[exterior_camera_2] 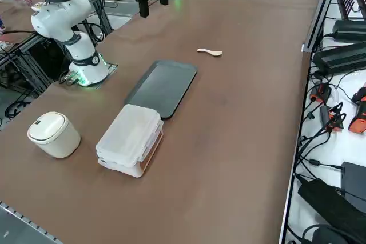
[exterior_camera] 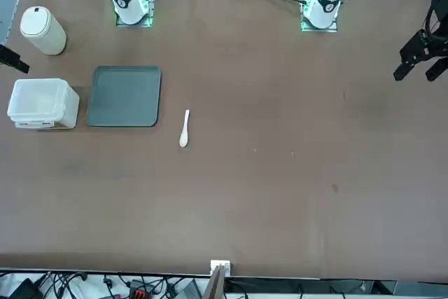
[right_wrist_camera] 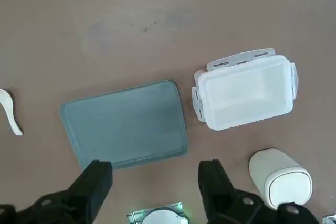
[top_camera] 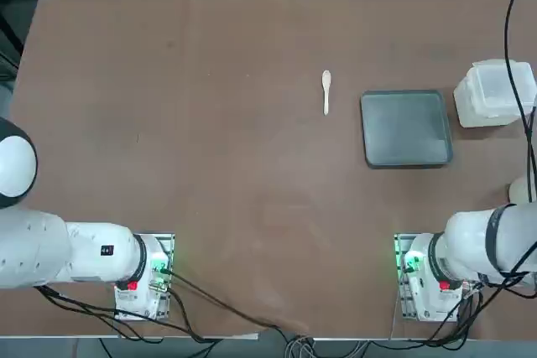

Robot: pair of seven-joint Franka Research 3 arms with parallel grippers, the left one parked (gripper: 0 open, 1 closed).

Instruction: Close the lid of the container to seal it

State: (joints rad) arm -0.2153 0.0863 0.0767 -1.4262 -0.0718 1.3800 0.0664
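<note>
The box (right_wrist_camera: 245, 94) sits on the table (top_camera: 210, 165) with its lid (exterior_camera_2: 129, 134) resting on top, clips sticking out, just beside the grey tray (top_camera: 406, 128). The right gripper (right_wrist_camera: 155, 174) hangs high above the tray's near edge, jaws wide apart, holding nothing. A spoon (top_camera: 326, 90) lies past the tray, and a white canister (exterior_camera_2: 54, 134) stands near the box.
</note>
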